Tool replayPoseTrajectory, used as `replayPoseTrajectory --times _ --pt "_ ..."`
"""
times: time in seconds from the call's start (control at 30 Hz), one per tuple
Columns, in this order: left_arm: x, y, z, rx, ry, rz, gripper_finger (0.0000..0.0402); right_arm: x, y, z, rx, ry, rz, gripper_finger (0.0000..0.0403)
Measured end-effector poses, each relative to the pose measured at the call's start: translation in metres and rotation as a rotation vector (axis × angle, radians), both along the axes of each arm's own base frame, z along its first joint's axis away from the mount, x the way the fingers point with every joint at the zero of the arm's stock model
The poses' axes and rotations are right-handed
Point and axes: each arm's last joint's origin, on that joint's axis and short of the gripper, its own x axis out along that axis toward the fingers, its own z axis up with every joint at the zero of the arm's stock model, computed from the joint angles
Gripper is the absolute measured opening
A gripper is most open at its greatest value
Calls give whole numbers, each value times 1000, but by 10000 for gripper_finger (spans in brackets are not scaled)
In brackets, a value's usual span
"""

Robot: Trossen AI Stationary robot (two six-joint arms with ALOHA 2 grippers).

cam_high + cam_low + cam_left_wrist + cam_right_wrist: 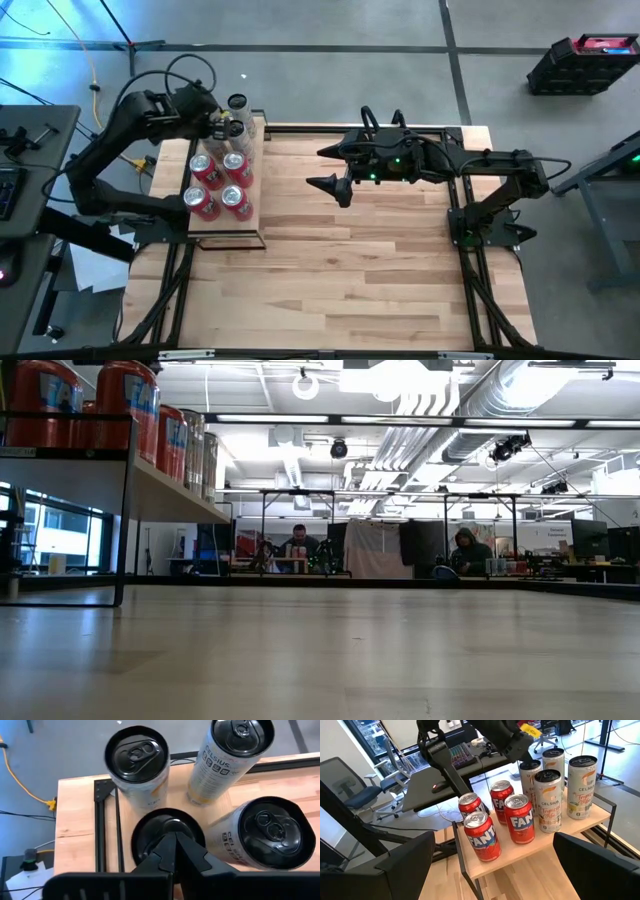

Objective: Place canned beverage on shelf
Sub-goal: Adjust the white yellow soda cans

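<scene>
The left gripper (222, 122) hovers over the far end of the shelf (257, 215), its jaws closed above the black top of a tall white can (167, 837) standing among three others. Four red cans (512, 817) fill the shelf's near half. The right gripper (330, 168) waits mid-table, jaws wide open, empty.

Hidden under the left gripper (172, 851) in its wrist view: most of the dark-topped can (167, 837) directly beneath (label unreadable). Cut off by the low view's top edge: red cans (125, 400) on the shelf (150, 485). Screened by the front cans in the right wrist view: lower labels of the rear tall cans (547, 800). Too small to tell: two people (465, 550) far behind.
</scene>
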Motion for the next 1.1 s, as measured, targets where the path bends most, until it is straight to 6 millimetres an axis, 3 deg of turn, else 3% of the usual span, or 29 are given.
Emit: replayPoseTrajectory --times 1.1 --pt "6 4 -4 -27 31 -19 0 0 1 0 28 -1 21 392"
